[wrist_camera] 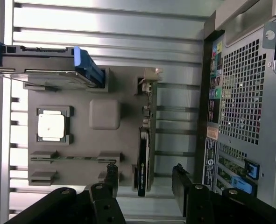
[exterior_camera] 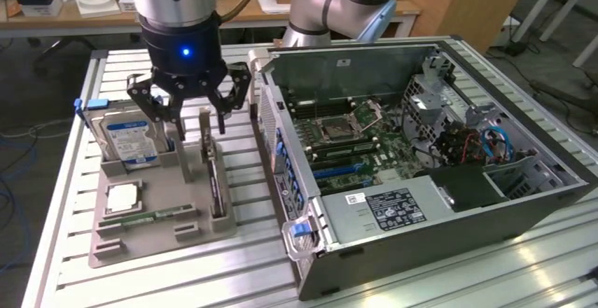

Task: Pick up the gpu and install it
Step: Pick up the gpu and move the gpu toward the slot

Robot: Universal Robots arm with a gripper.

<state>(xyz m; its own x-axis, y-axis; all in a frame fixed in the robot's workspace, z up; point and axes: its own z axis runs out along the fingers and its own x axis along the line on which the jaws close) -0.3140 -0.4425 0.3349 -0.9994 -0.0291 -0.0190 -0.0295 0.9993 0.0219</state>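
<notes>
The gpu (exterior_camera: 216, 182) is a thin black card standing on edge in a slot of the grey holder tray (exterior_camera: 192, 234), its silvery bracket at the far end. My gripper (exterior_camera: 193, 127) hangs open above the card's bracket end, touching nothing. In the wrist view the gpu (wrist_camera: 144, 158) runs edge-on between my two black fingers (wrist_camera: 110, 179), and my gripper (wrist_camera: 145, 181) straddles its line from above. The open computer case (exterior_camera: 523, 213) lies on the exterior view's right, with its motherboard (exterior_camera: 360, 147) exposed.
The tray (wrist_camera: 105, 140) also holds a blue-labelled hard drive (exterior_camera: 131, 140) standing upright, a square silver processor (exterior_camera: 123, 197) and a green memory stick (exterior_camera: 150, 217). The case's rear panel (wrist_camera: 240, 107) stands close beside the tray. Everything rests on a slatted metal table (exterior_camera: 187, 280).
</notes>
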